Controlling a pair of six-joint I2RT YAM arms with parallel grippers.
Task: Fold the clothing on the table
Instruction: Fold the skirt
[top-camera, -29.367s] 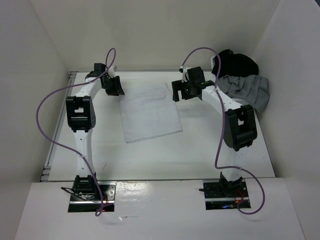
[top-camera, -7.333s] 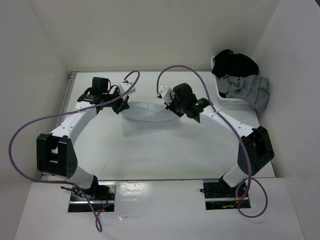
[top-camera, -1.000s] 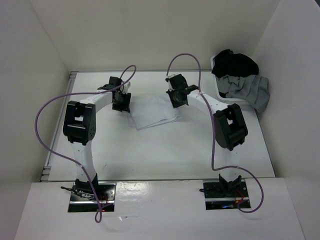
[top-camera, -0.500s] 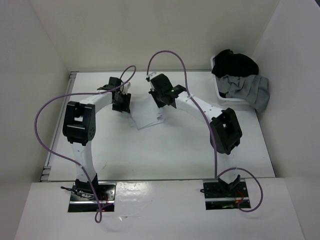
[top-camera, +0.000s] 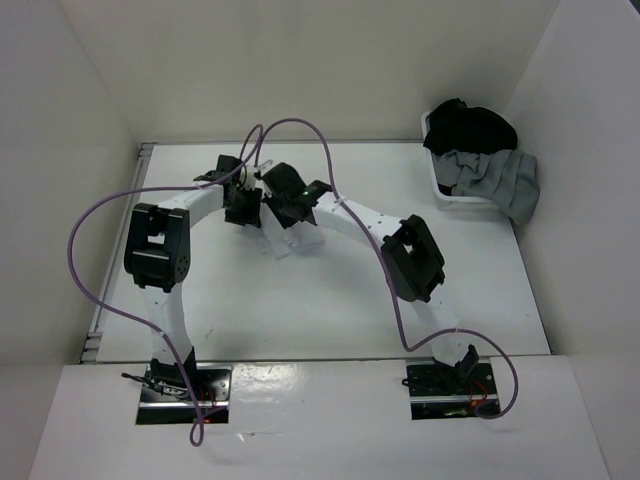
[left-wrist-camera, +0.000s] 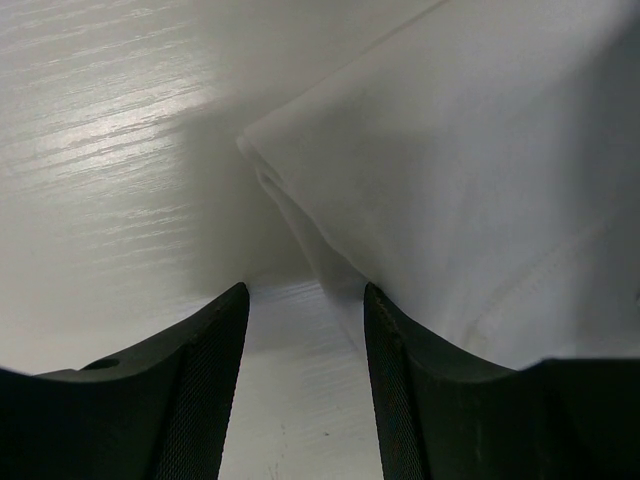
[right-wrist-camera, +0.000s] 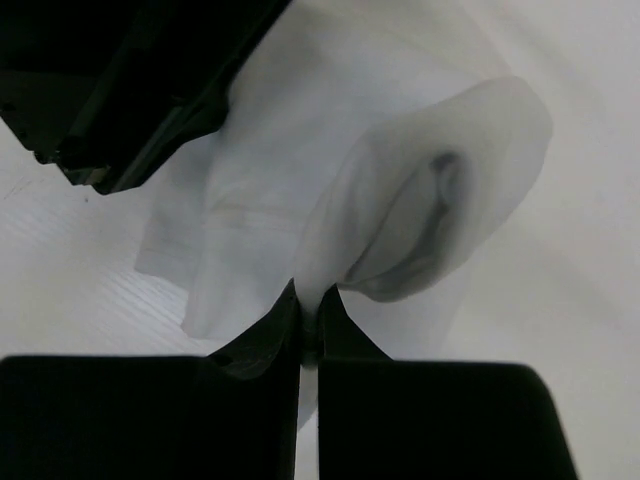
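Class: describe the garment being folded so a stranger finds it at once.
On the white table, look towards the far edge, left of centre. The clothing lies there, pinched by the right gripper. Unlike the grey garment and black garment heaped far right, it is plain white.

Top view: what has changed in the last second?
The right gripper, shut on the clothing, carried its edge left, up to the left gripper; the clothing now looks narrower. The left gripper stayed open in place; the grey garment and the black garment did not move.
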